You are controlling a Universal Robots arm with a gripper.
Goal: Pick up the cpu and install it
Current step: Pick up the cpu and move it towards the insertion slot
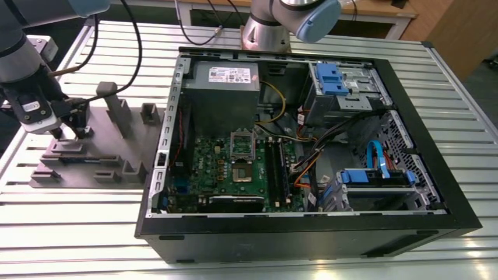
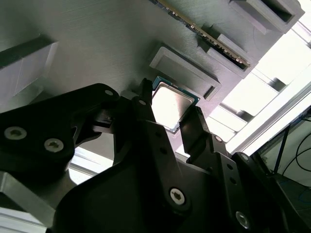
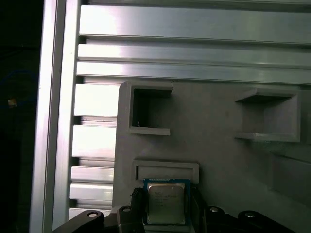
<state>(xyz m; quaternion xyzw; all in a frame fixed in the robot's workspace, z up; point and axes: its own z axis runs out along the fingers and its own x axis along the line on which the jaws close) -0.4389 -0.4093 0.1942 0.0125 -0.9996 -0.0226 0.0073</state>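
Note:
The cpu [image 3: 165, 203], a small square chip with a shiny metal top, lies on the grey plastic tray [image 1: 105, 154] beside a low raised block [image 3: 165, 171]. My gripper [image 1: 74, 131] is down on the tray at the exterior view's left. In both wrist views its two black fingers [image 2: 146, 104] press against opposite edges of the cpu [image 2: 170, 104], so the gripper [image 2: 170, 110] is shut on it. The chip still looks level with the tray surface. The metal socket frame [image 1: 242, 166] sits with a dark centre on the green motherboard inside the open computer case.
The open black case [image 1: 311, 233] fills the middle of the slatted metal table, with a grey power supply [image 1: 221, 79], cables and blue drive brackets [image 1: 377, 175] inside. Upright posts [image 1: 116, 108] stand on the tray near my gripper. A second arm's base [image 1: 269, 29] stands behind the case.

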